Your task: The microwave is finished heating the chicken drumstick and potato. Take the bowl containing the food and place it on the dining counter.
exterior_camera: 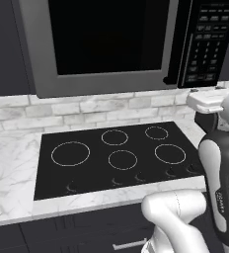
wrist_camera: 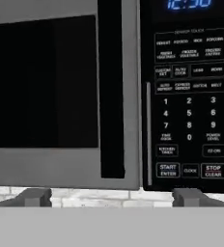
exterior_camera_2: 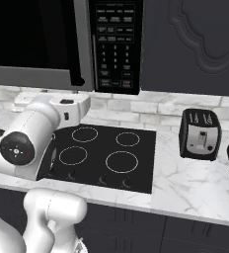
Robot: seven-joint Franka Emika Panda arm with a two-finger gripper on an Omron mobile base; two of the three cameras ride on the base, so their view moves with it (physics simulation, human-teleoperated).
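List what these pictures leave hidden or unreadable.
- Microwave interior: the shut dark glass door hides any bowl or food, in all views.
- Small keypad labels: too small in both base views.
- Clock digits: cut by the hand view's top edge.
- Hand: its fingertips stand wide apart, holding nothing.

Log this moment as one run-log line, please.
phase: approach | microwave: door shut | gripper: open, empty, facing door edge and keypad | bowl: not yet retrieved | stovetop: below microwave

Setting: a kitchen, shown by the wall-mounted microwave (exterior_camera: pixel 106 44), black induction cooktop (exterior_camera: pixel 116 155), marble counter (exterior_camera_2: pixel 195 185), toaster (exterior_camera_2: pixel 200 134) and dark cabinets (exterior_camera_2: pixel 195 39).
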